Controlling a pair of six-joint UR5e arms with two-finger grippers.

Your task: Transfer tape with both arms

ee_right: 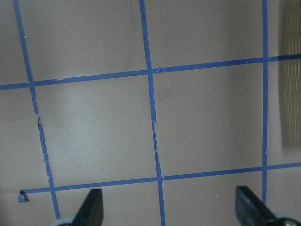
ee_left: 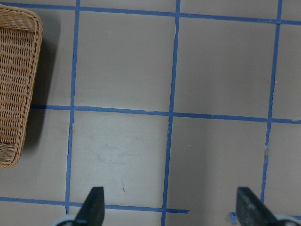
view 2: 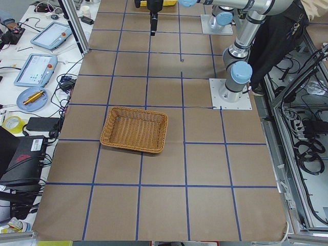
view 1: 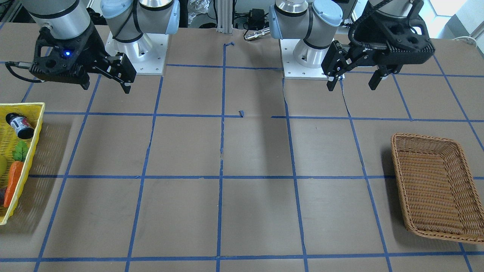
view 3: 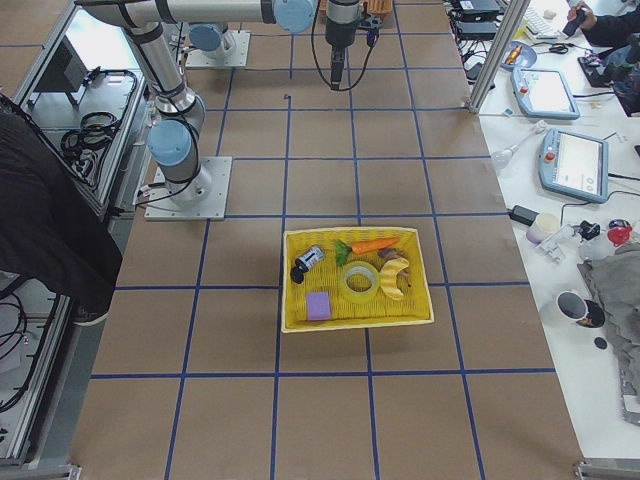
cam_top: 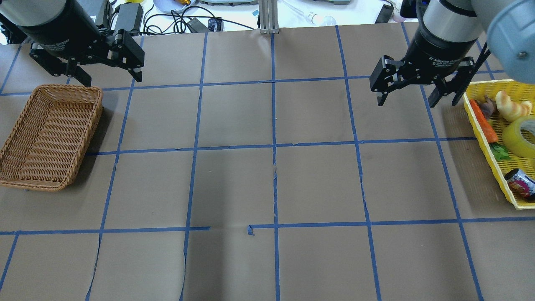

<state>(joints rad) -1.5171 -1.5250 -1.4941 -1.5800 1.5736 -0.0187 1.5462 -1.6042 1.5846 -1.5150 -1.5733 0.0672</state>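
Note:
The tape (cam_top: 519, 136), a translucent yellow roll, lies in the yellow basket (cam_top: 487, 144) at the table's right end; it also shows in the exterior right view (view 3: 358, 280). My right gripper (cam_top: 405, 101) hangs open and empty above the table, just left of that basket's far corner. My left gripper (cam_top: 113, 79) is open and empty above bare table beside the wicker basket (cam_top: 50, 133). Both wrist views show the fingers (ee_left: 94, 207) (ee_right: 91, 207) spread wide over bare table paper.
The yellow basket also holds a carrot (cam_top: 482, 121), a croissant-like piece (cam_top: 512, 106) and a can (cam_top: 520, 182). The wicker basket (view 2: 134, 129) has nothing in it. Blue tape lines grid the brown table. Cables and devices lie beyond the far edge.

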